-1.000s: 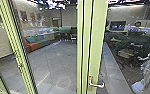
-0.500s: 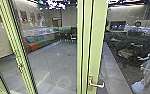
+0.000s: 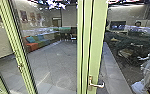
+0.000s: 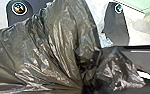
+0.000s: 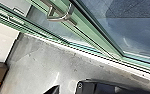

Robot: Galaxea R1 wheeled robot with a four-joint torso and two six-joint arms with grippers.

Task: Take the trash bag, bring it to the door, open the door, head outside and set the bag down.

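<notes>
Head view: green-framed door (image 3: 98, 45) and lever handle (image 3: 97, 85) unchanged over the last second; no headway outside yet. Left wrist view: trash bag (image 4: 58, 47), my left claw (image 4: 87, 83) clamped on its bunched neck. Right wrist view: door seems ajar, handle untouched; right claw's state, I cannot tell.

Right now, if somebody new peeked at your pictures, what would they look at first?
Probably the shiny, crinkly trash bag, large and bunched up in the left wrist view. Next, the pale green door frame standing tall just right of the middle in the head view, with its metal handle low down. Farther off on the left, the orange seat pops out too.
</notes>
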